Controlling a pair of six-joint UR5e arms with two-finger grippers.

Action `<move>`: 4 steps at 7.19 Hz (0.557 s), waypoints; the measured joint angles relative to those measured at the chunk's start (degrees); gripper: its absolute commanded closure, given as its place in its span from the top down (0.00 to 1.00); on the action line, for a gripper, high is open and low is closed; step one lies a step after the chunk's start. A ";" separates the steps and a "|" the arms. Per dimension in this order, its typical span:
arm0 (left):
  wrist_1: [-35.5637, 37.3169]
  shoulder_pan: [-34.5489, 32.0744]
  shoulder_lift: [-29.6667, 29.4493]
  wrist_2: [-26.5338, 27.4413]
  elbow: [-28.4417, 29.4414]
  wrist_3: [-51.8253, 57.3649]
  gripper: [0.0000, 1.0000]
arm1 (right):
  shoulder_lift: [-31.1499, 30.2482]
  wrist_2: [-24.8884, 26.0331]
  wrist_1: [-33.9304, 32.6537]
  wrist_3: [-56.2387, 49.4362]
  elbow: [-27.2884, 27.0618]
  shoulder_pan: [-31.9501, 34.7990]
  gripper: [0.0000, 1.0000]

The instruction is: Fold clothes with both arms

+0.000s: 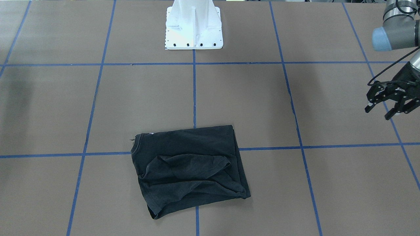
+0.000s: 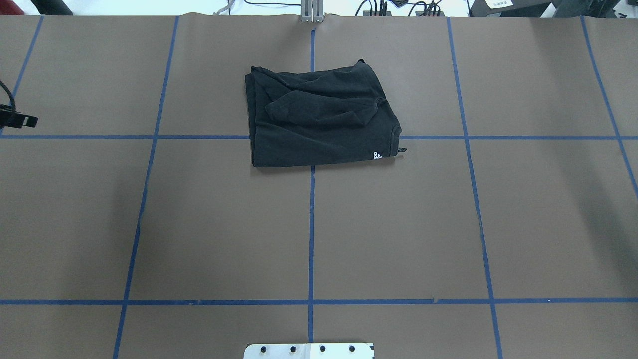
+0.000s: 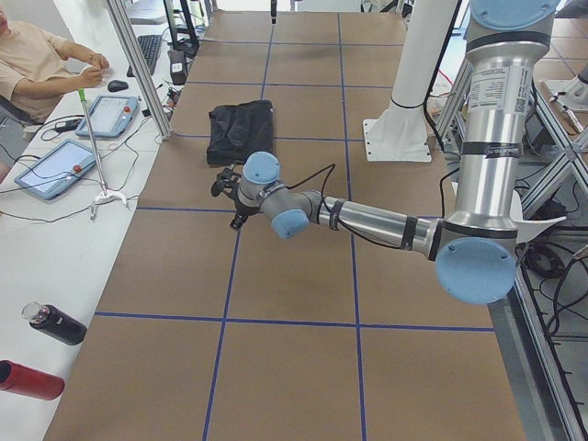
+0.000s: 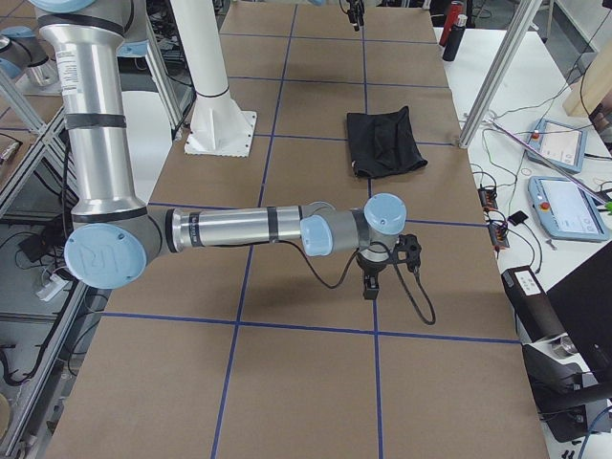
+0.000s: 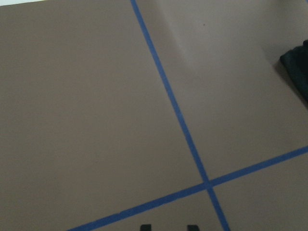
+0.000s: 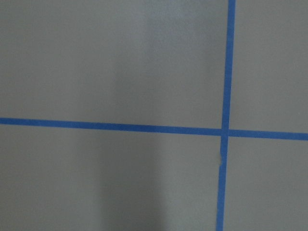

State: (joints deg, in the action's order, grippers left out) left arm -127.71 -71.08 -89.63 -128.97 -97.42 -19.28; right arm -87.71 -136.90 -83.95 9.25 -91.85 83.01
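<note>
The clothes are one black T-shirt (image 1: 190, 167) lying folded into a rough rectangle on the brown table, one sleeve draped across its top. From overhead the shirt (image 2: 319, 119) lies at the far centre, and a small white logo (image 2: 377, 155) shows at its near right corner. My left gripper (image 1: 379, 112) hovers open and empty, far off to the shirt's side; only its tip (image 2: 15, 119) reaches the overhead view's left edge. The right gripper (image 4: 373, 282) shows only in the exterior left and right views, well away from the shirt (image 4: 384, 142), and I cannot tell its state.
The white pedestal base (image 1: 193, 26) stands at the robot's side of the table. Blue tape lines (image 2: 311, 224) divide the brown surface into squares. A person (image 3: 37, 64) sits beyond the far edge beside tablets (image 3: 53, 167) and two bottles (image 3: 55, 323).
</note>
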 measured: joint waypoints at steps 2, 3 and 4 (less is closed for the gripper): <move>4.60 -4.26 1.86 -1.12 -0.19 8.21 1.00 | -1.74 -0.33 -1.96 -2.51 -1.71 0.11 1.00; 5.65 -5.26 3.34 -1.28 -0.35 9.81 1.00 | -1.81 -0.16 -2.73 -2.76 -2.24 -0.03 1.00; 5.92 -5.76 4.94 -1.36 -0.44 10.43 1.00 | -1.80 0.12 -3.04 -2.66 -2.40 -0.08 1.00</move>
State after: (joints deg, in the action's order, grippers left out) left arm -121.79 -76.85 -84.69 -130.33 -97.86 -8.85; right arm -89.50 -136.78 -86.99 6.59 -94.25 82.93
